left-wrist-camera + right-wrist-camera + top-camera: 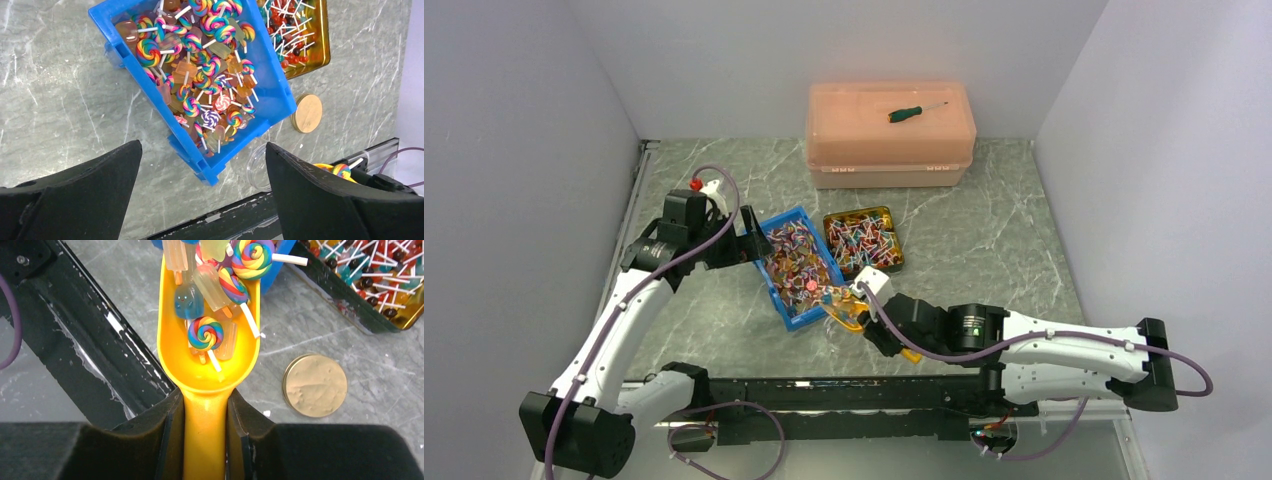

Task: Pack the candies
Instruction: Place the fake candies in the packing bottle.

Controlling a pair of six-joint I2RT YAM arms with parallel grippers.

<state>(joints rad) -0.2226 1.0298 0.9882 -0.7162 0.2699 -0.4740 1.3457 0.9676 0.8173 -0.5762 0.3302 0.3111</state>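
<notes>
The candies (pixel 200 80) are rainbow swirl lollipops and small ice-pop sweets heaped in a blue bin (pixel 272 75), seen in the top view as the blue bin (pixel 775 290). More candies (pixel 862 240) fill a gold tin (pixel 894 262) just right of it. My left gripper (pixel 202 145) hangs open above the bin's back left corner, holding nothing. My right gripper (pixel 205 405) is shut on the handle of an orange scoop (pixel 200 370). The scoop carries several candies (pixel 206 334), with its mouth at the bin's edge. A clear jar (pixel 256 167) lies beside the bin.
A round gold lid (pixel 314 385) lies flat on the marble table near the tin. A peach lidded box (pixel 889 150) stands at the back with a green-handled screwdriver (pixel 904 113) on top. A black rail (pixel 844 395) runs along the near edge. Walls close in left and right.
</notes>
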